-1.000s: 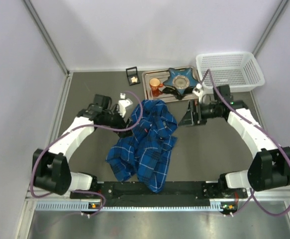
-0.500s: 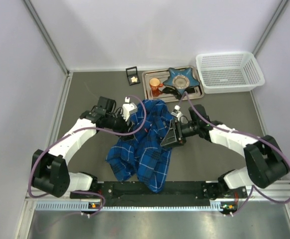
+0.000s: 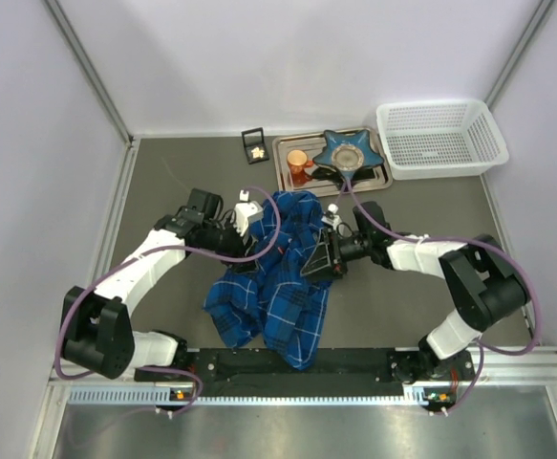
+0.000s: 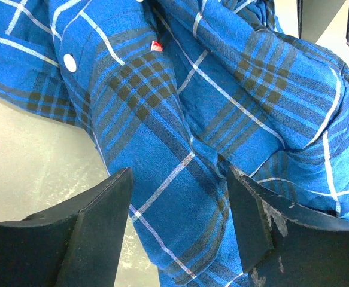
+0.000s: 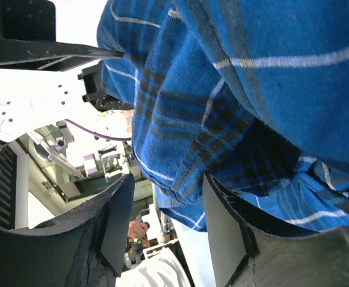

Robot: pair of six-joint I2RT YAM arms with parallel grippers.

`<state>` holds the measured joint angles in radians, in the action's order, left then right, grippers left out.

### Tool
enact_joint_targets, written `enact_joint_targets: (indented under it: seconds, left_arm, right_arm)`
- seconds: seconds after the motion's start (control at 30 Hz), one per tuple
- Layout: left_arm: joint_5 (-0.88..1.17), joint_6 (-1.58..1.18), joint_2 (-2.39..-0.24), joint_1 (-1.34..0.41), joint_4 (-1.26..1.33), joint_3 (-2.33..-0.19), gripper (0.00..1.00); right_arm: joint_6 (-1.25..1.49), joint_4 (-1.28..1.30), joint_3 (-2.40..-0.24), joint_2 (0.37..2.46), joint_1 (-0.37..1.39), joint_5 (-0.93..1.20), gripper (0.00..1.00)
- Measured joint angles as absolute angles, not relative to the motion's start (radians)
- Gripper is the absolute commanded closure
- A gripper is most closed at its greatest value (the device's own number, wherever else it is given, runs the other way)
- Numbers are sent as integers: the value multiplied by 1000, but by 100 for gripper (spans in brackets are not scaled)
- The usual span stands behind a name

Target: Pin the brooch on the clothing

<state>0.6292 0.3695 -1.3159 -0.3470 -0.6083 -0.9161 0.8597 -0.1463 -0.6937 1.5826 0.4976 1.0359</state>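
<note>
Seen from the top camera, the shirt (image 3: 276,285) lies crumpled in a soft heap in the middle of the dark grey table (image 3: 412,306), a blue plaid cloth with thin white lines. The left gripper (image 3: 262,232) reaches to the far left edge of the heap. The right gripper (image 3: 317,260), with flat black triangular fingers, meets its right edge. The brooch (image 3: 257,150) shows only as a pale speck inside a small square black box (image 3: 253,137) at the far side of the table, well apart from the shirt and both grippers. Just right of the box is a shiny metal tray (image 3: 283,175) holding an orange cup (image 3: 298,164) and a glossy blue star-shaped dish (image 3: 348,150). A white mesh plastic basket (image 3: 440,139) stands in the far right corner.

In the left wrist view, the left gripper (image 4: 180,221) is spread wide, its two blunt black fingers (image 4: 96,233) low over the woven folds. A round white button (image 4: 70,61) and a small red tag (image 4: 157,46) show on the cloth, with bare table at the left.

In the right wrist view, the right gripper (image 5: 168,224) also stands apart, with a folded hem of the plaid cloth lying in the gap, not pinched.
</note>
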Motion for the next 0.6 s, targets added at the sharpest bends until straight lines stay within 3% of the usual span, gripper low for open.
enact_joint_targets:
  seconds: [0.17,0.3,0.33,0.37,0.4,0.5,0.53,0.57,0.6]
  left_arm:
    - [628,369,-1317,-347,-606,-892,30]
    - [622,370,-1317,-347,-606,-888,33]
    - [621,371,-1317,-347,-606,-888,42]
    - [619,371,-1317,-347,-606,-888,47]
    - [619,373,-1317,-346,-606,-888,51]
    - [618,386,-1317,-343,-617,-888,70]
    - [619,392,-1317,-340,-627,-889,79]
    - [622,403,-1317,-334,-646,-892,97]
    - [628,419,-1317,-326,-668,-898,100]
  right_arm:
    - [905,-214,-695,1637,517,1058,52]
    - [926,-220,-695,1677,524,1065,69]
    - [931,-220,-695,1684,524,1065,86]
    - [937,-218,-695,1687,524,1065,96]
    - [941,-218,-695,1687,524,1066,100]
    - [933,-182,-709,1686,515,1078,100]
    - [919,-148,-720,1682,508,1082,100]
    - [896,-106,-733,1674,496,1085,100]
    - [868,-51,-751,1658,476,1089,100]
